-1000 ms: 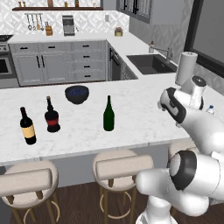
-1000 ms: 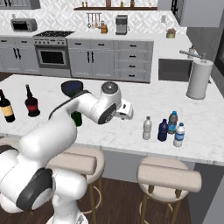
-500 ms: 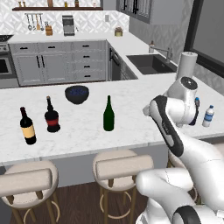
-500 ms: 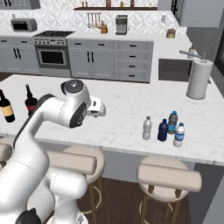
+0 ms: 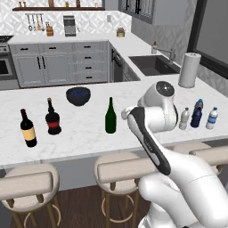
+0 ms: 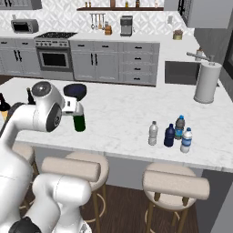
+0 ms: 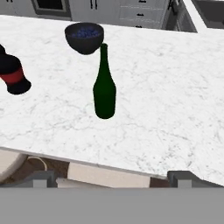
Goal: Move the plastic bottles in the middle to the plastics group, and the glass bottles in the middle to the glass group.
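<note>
Green glass bottle (image 7: 104,89) stands upright at twelve o'clock from the gripper (image 7: 111,177), whose fingers seem parted and empty.

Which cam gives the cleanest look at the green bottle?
Hand view: the green bottle stands whole and large, mid-frame. The left base view shows it whole too, but smaller. In the right base view the arm covers its neck, leaving the lower body.
</note>
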